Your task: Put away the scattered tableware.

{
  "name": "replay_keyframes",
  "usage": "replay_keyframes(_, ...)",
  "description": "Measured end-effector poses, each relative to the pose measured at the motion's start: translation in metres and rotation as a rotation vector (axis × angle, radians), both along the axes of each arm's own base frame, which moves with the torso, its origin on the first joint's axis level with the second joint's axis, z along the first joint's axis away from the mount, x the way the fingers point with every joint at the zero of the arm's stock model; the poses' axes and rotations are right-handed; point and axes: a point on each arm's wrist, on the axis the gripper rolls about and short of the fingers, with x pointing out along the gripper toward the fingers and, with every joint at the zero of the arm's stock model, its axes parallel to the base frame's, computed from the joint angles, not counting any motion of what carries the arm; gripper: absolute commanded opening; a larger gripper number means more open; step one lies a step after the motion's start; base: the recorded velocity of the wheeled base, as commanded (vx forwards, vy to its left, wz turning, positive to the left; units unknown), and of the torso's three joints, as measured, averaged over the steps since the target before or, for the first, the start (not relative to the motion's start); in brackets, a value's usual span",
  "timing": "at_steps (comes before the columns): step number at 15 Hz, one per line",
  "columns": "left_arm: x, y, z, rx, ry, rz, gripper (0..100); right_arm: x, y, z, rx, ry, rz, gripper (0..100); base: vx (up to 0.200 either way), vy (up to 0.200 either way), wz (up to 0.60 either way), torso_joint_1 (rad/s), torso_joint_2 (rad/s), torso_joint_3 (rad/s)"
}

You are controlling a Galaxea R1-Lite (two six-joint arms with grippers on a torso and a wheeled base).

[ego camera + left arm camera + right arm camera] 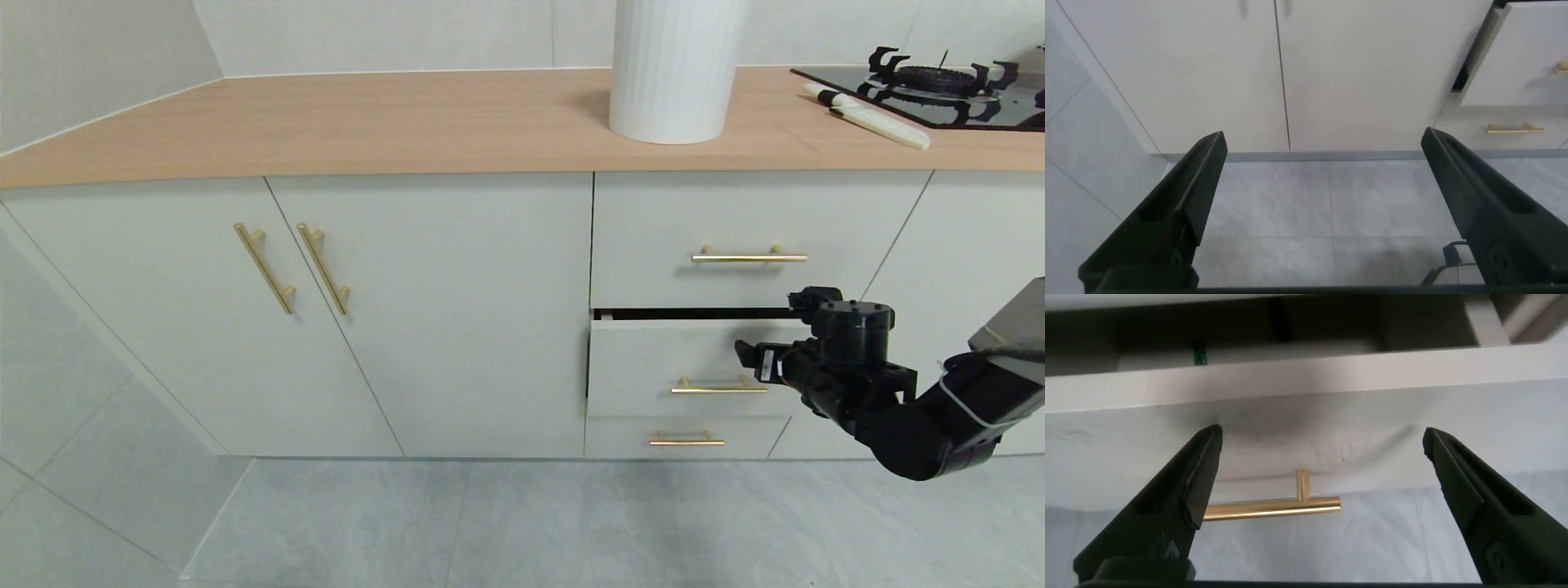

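Wood-topped counter (408,122) over pale cabinets, seen from the head view. A white ribbed cylinder (673,73) stands on it toward the back, and a black hob (939,90) sits at its right end. The one piece of tableware I can see is a white knife (869,117). It lies flat on the counter along the hob's front left edge, with its blade pointing toward the counter's front right.

Below the cylinder is a stack of three drawers with brass handles. The top drawer (653,237) is closed. The middle drawer (645,359) stands slightly open, with a dark gap above its front. The bottom drawer (620,439) is closed.

My right gripper (1319,445) is at the middle drawer's front, just beside the right end of its handle (718,387). Its jaws are spread wide and hold nothing. In the right wrist view the handle's end and one post show in the gap between the two fingers, lower than their tips. Whether a finger touches the handle I cannot tell. The knife is well apart from this gripper, up on the counter above and to its right.

My left gripper (1323,147) hangs over the grey floor (1315,204) in front of the cabinet doors. It is also wide open and holds nothing, and it is well apart from the drawers and from the knife.
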Motion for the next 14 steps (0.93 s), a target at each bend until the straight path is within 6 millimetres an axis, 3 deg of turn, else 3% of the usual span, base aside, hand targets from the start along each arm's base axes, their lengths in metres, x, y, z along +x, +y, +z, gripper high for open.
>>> replay_keyframes(5,0.0,0.0,0.0,0.0,0.0,0.0,100,0.012,-0.01,0.001,0.017,-0.029,-0.039,100,0.0,0.0,0.0,0.0,0.0,0.0)
replay_keyframes(14,0.0,0.0,0.0,0.0,0.0,0.0,100,0.029,-0.011,0.001,0.076,-0.104,-0.071,100,0.0,0.0,0.0,0.0,0.0,0.0)
